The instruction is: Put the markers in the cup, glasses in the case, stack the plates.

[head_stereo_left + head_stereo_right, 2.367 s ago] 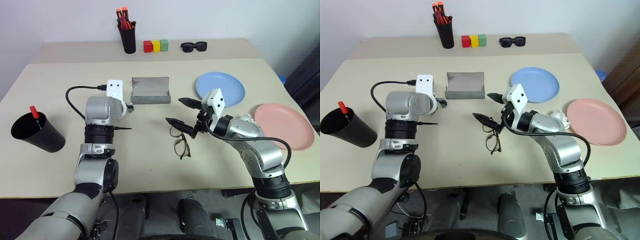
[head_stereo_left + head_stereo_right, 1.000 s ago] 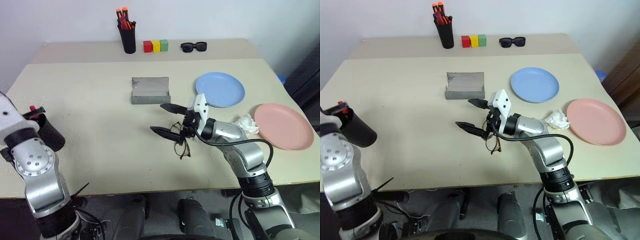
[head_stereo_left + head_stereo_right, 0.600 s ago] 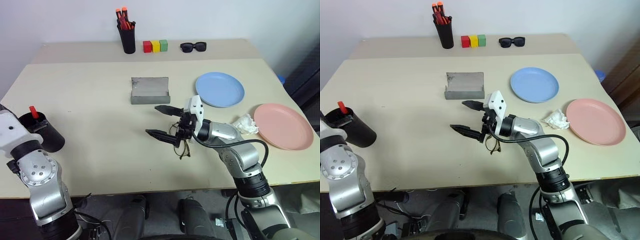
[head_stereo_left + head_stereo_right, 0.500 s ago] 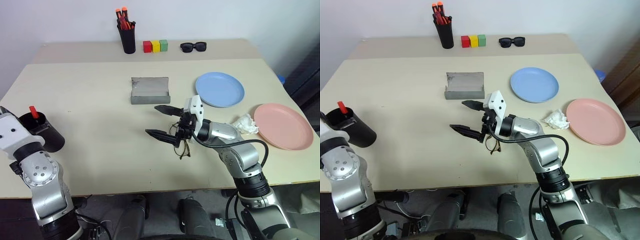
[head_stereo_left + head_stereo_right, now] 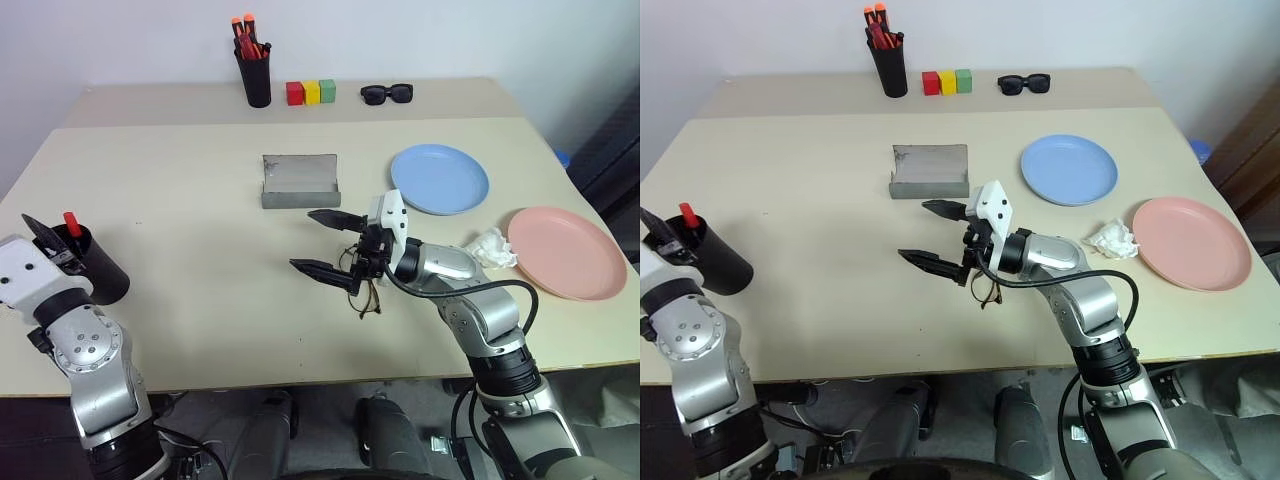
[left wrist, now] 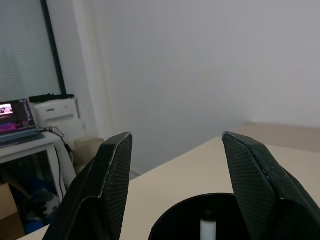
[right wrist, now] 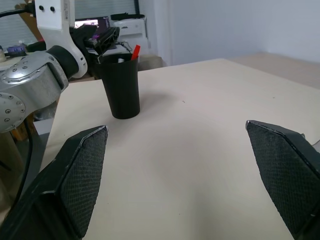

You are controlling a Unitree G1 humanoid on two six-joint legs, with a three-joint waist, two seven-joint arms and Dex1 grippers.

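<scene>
My left gripper [image 6: 175,165] stands with its fingers apart just above the rim of the cup [image 5: 88,268] at the table's left edge, holding nothing; a white marker [image 6: 207,225] stands inside the cup beside a red marker [image 5: 70,222], so I count two, though whether a finger brushes the rim I cannot tell. My right gripper [image 5: 318,242] is spread wide and empty, level over the one pair of glasses [image 5: 364,290] lying on the table [image 5: 180,200]. One grey case [image 5: 300,181] lies open behind them. Two plates lie apart, a blue plate [image 5: 440,178] and a pink plate [image 5: 567,251]
</scene>
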